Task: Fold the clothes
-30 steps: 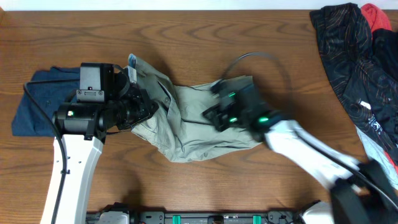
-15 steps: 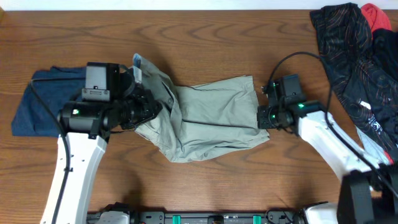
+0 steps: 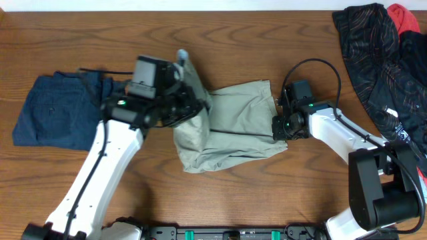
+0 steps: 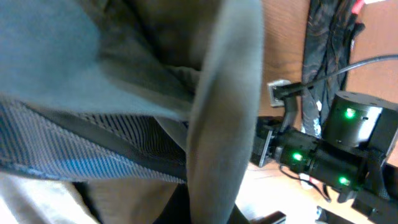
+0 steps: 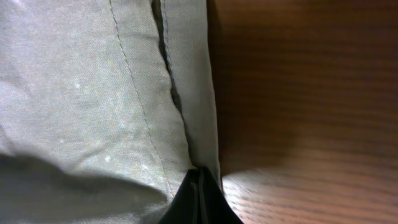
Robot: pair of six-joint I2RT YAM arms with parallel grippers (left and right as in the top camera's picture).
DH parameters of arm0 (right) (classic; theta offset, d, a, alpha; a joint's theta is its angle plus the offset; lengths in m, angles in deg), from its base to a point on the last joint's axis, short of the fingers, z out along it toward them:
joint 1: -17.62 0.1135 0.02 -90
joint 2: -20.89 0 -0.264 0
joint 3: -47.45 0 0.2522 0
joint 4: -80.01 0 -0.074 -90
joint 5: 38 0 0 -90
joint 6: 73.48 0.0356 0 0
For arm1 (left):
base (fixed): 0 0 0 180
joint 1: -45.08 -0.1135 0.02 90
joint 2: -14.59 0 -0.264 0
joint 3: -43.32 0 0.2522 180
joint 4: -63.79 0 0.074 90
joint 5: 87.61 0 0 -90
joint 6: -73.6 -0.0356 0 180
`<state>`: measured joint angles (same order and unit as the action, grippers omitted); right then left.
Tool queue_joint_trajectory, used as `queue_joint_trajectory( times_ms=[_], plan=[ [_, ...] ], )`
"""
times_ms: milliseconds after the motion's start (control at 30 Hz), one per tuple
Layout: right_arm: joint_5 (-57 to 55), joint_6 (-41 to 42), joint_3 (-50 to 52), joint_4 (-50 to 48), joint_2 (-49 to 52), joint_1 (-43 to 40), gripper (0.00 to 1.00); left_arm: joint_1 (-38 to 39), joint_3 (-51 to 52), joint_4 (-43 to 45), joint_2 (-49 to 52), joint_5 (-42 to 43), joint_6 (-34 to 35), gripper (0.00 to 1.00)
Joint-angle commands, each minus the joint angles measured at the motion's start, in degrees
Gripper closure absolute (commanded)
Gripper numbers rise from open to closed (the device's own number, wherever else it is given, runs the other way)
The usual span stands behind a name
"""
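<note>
The khaki trousers [image 3: 237, 127] lie bunched in the middle of the table. My left gripper [image 3: 193, 108] is shut on their left end and holds it lifted over the pile, with a flap sticking up behind it. In the left wrist view, khaki cloth [image 4: 227, 93] hangs right in front of the camera and hides the jaws [image 4: 205, 208]. My right gripper [image 3: 279, 125] sits at the trousers' right edge. In the right wrist view its fingertips [image 5: 200, 186] are shut together on the hem of the cloth [image 5: 93, 81].
A navy-blue denim garment [image 3: 53, 117] lies at the left, partly under the left arm. A black striped garment [image 3: 373, 60] and a red one [image 3: 403, 17] are piled at the right edge. Bare wood [image 5: 298, 93] lies right of the hem. The right arm [image 4: 336, 155] shows in the left wrist view.
My left gripper has moved right and carried the trousers' left end toward the middle. My right gripper went from the middle of the cloth to its right edge and stays there.
</note>
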<state>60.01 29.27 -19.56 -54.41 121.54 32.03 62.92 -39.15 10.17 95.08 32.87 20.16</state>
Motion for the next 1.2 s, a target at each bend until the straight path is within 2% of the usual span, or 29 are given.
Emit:
queue_joint_trajectory(
  times_ms=[0,300,567,633,667,700,733,800,1033,1167],
  plan=[
    [2.6,0.9,3.2,-0.2,6.1,2.3,0.99,3.4,-0.9,2.7,2.5,0.1,5.3,0.94],
    [3.0,1.6,3.1,0.0,6.1,3.3,0.99,10.5,-0.9,12.0,9.9,0.2,10.8,0.94],
    [3.0,1.6,3.1,0.4,6.1,3.3,0.99,14.3,-0.9,16.9,10.9,0.1,12.1,0.94],
    [3.0,1.6,3.1,0.6,6.1,3.3,0.96,14.7,-0.9,16.9,10.9,0.2,12.2,0.83],
    [3.0,1.6,3.0,0.9,6.1,3.3,0.89,14.8,-0.9,16.9,10.9,0.2,12.2,0.7],
    [3.0,1.6,2.8,1.8,6.1,3.2,0.77,15.0,-0.9,16.9,10.9,0.2,12.2,0.63],
    [2.9,1.6,2.4,2.7,6.1,3.0,0.73,15.0,-0.9,16.9,10.9,0.3,12.2,0.59],
    [2.1,1.6,1.1,4.6,6.0,2.0,0.67,14.9,-0.9,16.9,10.9,0.6,11.9,0.57],
    [-3.1,3.1,-9.0,17.1,2.9,-6.5,0.64,8.0,-0.9,16.8,10.4,0.5,2.8,0.56],
    [2.7,1.4,-14.9,21.4,-1.7,-9.9,0.64,2.4,-0.9,16.1,10.4,-5.3,-2.8,0.51]
  ],
)
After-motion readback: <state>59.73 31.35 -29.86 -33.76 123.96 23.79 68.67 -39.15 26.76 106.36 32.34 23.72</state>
